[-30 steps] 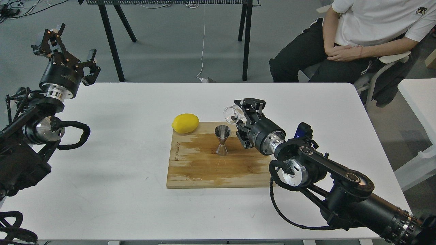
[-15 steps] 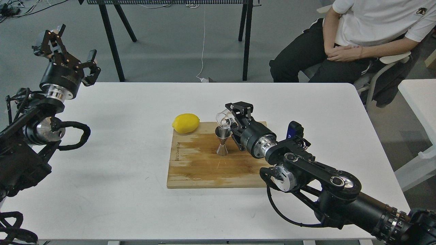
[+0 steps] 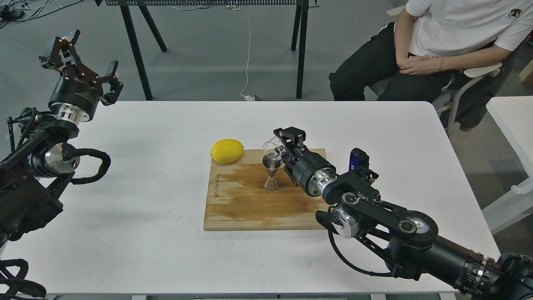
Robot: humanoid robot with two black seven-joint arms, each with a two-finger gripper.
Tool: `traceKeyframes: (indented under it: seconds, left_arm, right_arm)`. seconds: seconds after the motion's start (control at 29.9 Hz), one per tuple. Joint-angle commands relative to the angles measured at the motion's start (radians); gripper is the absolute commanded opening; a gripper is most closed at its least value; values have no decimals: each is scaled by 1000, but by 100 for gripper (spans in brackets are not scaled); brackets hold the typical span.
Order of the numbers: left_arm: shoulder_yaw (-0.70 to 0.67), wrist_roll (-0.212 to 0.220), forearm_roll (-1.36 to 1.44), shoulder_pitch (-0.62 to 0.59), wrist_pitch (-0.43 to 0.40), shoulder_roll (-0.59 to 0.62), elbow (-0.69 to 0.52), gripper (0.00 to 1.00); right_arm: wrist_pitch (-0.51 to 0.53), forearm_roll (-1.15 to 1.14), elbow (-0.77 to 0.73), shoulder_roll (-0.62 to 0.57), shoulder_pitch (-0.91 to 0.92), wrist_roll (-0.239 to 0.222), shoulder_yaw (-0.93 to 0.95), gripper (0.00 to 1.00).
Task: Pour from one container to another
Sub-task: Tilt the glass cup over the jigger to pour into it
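Observation:
The clear glass cup (image 3: 271,149) is tipped on its side, its rim just above the mouth of the steel jigger (image 3: 271,174). No dark stream shows from the cup into the jigger. My right gripper (image 3: 284,146) is shut on the glass cup, coming in from the right. The jigger stands upright on the wooden cutting board (image 3: 250,204). My left gripper (image 3: 81,58) is held high past the table's far left corner, open and holding nothing.
A yellow lemon (image 3: 227,151) lies at the board's far left corner. The white table (image 3: 145,208) carries the board. A seated person (image 3: 441,46) is behind the table at the right, and black stand legs (image 3: 137,50) at the back.
My right gripper carried the cup left and down over the jigger and tipped it further. The left arm has stayed still.

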Motion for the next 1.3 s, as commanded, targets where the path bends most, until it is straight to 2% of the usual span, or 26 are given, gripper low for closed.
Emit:
traceKeyframes:
  seconds: [0.0,1.27]
  left_arm:
    - [0,0,0,0,0,0,0,100]
    - [0,0,-1,0,-2,8,3,100]
  right_arm:
    - [-6,-7,0,0,4,0,0,32]
    - [-41,-182,-13,-11,20,12,-55,32]
